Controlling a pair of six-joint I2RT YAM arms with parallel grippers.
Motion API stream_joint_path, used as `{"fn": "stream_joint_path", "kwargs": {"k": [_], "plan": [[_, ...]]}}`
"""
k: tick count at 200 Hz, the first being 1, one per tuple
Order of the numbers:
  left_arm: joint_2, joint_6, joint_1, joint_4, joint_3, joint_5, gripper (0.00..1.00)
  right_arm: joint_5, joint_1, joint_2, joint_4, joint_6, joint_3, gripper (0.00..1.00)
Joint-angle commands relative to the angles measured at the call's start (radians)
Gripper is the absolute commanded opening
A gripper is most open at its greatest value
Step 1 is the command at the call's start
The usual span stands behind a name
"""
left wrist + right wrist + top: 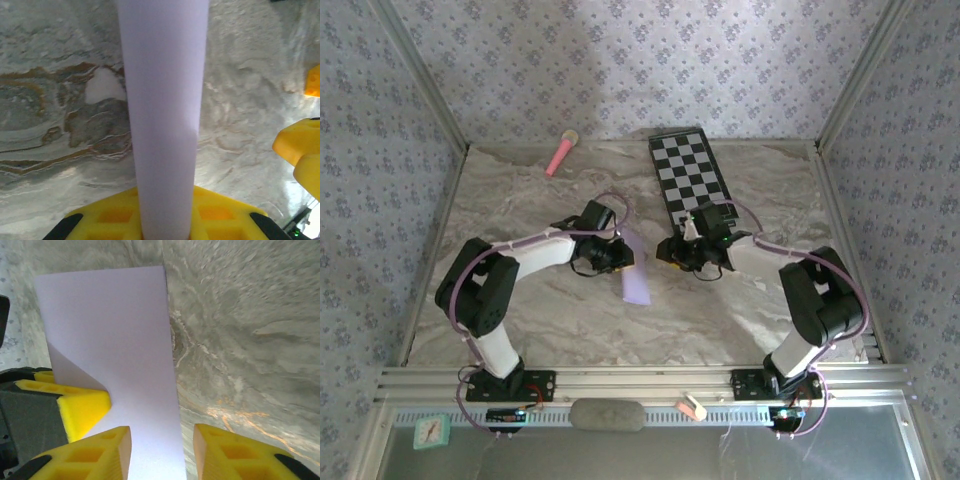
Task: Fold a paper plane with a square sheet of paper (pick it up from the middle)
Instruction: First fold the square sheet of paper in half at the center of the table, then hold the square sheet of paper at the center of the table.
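Both arms bend inward (wrists nearly meeting): left claw (618,252) clenched on the sheet of paper (636,278), right claw (162,454) partly open, fingers spread over it.

Take the checkered board (688,178) as your marker: it lies on the marble table (520,200), reaching back to the far wall. Your right gripper (667,252) sits just off the board's near end, to its left, with the right wrist over the board's near edge. Further left of that end is your left gripper (620,252), facing the right one. The lilac paper (634,268) hangs between them as a narrow strip, the middle of its side at the left gripper, its lower end pointing away from the board towards the arm bases. A pink stick (561,153) lies well to the left of the board's far end
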Motion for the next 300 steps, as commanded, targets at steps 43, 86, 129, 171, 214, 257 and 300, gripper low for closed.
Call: {"fn": "stream_joint_path", "kwargs": {"k": [43,86,129,171,214,257,300], "plan": [[0.035,0.049,0.003,-0.021,-0.007,-0.041,0.21,0.025,0.088,0.156,-0.103,-0.071,0.152,0.24],[0.044,0.046,0.007,-0.024,-0.008,-0.048,0.20,0.020,0.115,0.228,-0.134,-0.082,0.202,0.15],[0.049,0.048,0.007,-0.035,-0.006,-0.055,0.21,0.061,0.125,0.270,-0.199,-0.095,0.225,0.13],[0.023,0.031,0.009,-0.083,0.006,-0.101,0.28,0.104,0.132,0.322,-0.283,-0.088,0.260,0.12],[-0.043,-0.019,0.009,-0.167,0.001,-0.178,0.46,0.119,0.138,0.341,-0.315,-0.069,0.285,0.12],[-0.077,-0.099,-0.018,-0.146,-0.035,-0.169,0.64,0.102,0.141,0.339,-0.316,-0.052,0.306,0.13],[-0.044,-0.132,-0.066,-0.184,-0.017,-0.233,0.65,0.062,0.134,0.303,-0.276,-0.023,0.298,0.15]]}}
